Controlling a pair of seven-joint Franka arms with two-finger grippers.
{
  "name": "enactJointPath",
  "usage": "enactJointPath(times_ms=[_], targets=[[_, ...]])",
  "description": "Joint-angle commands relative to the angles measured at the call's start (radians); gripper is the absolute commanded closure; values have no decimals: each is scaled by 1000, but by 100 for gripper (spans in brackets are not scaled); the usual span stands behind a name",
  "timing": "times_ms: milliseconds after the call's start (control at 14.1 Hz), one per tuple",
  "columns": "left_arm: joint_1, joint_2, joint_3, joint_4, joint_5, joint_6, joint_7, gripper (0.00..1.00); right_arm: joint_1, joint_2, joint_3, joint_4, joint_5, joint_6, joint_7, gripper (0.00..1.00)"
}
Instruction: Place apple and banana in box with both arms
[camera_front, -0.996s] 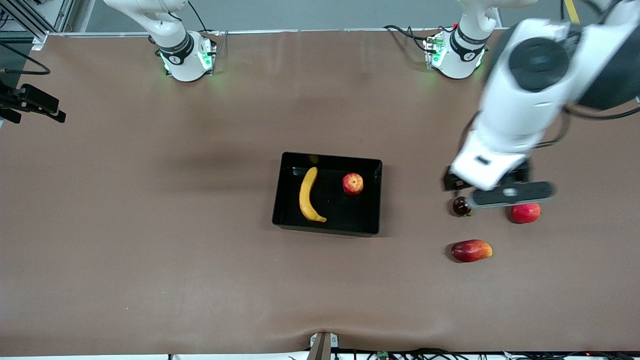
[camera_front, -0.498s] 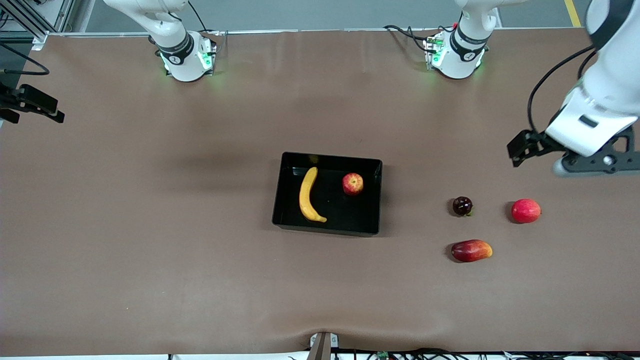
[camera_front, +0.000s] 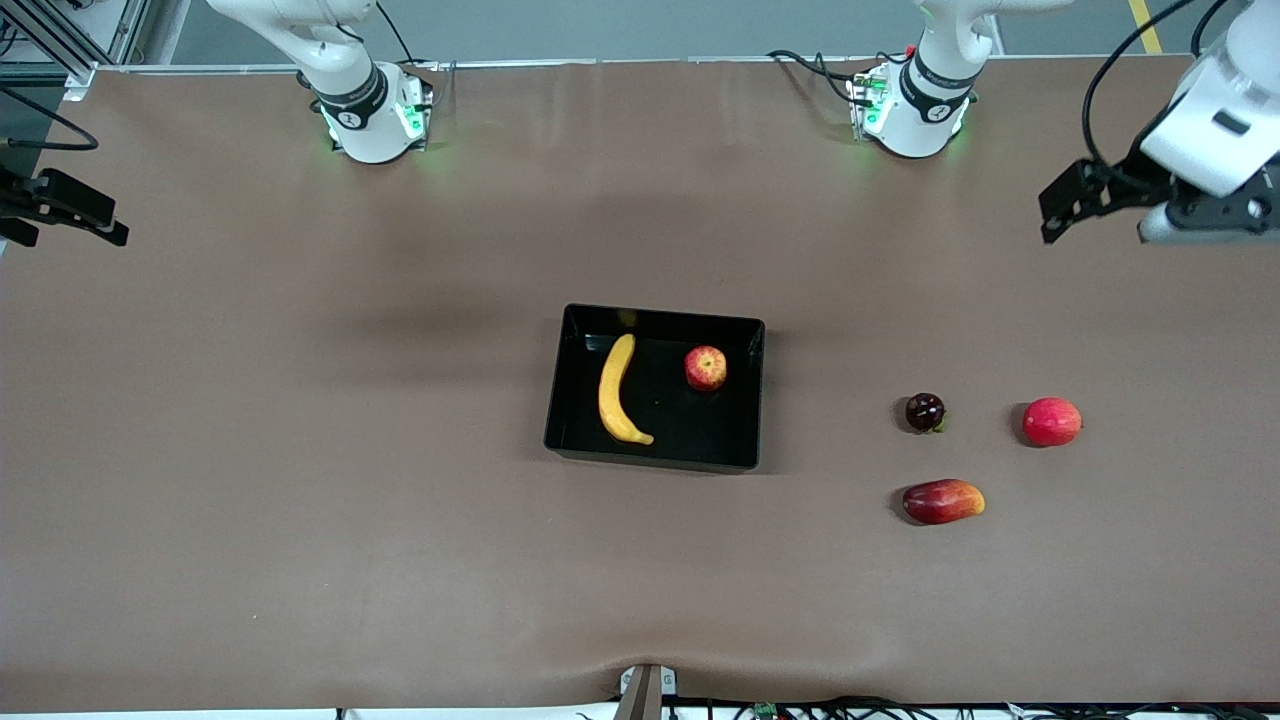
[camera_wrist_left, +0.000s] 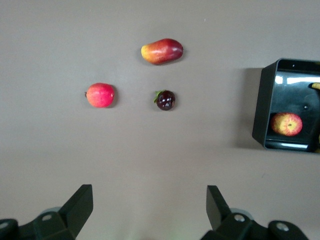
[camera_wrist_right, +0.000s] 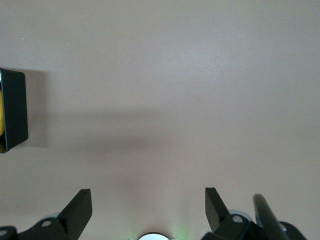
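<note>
Status: the apple (camera_front: 706, 368) and the banana (camera_front: 618, 390) both lie inside the box (camera_front: 655, 459), apart from each other, the banana toward the right arm's end of it. I judge the placement complete.

My left gripper (camera_wrist_left: 150, 212) hangs high over bare table at the left arm's end, fingers spread wide and holding nothing. My right gripper (camera_wrist_right: 148, 212) is likewise spread wide and empty, over bare table at the right arm's end, with only a corner of the box in its wrist view.

Remaining hazards, as I judge them:

1. Three other fruits sit on the table between the box and my left gripper: a dark round fruit (camera_front: 925, 411), a pinkish-red round fruit (camera_front: 1051, 421) and an elongated red-yellow fruit (camera_front: 943, 501). A low sweep of my left arm would knock or roll them.
2. Mistaking the pinkish-red fruit for the apple would trigger a needless pick.
3. Any return over the box risks nudging it and shifting its contents.
</note>
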Motion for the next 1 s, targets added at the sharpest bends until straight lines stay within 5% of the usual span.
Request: enactJointPath(times_ms=[0, 925], targets=[[-58, -111, 64, -119, -17, 13, 12, 0, -12, -11, 9, -1, -13, -5, 2, 0], [-40, -16, 75, 18, -3, -7, 46, 0, -21, -11, 12, -1, -10, -8, 2, 0]])
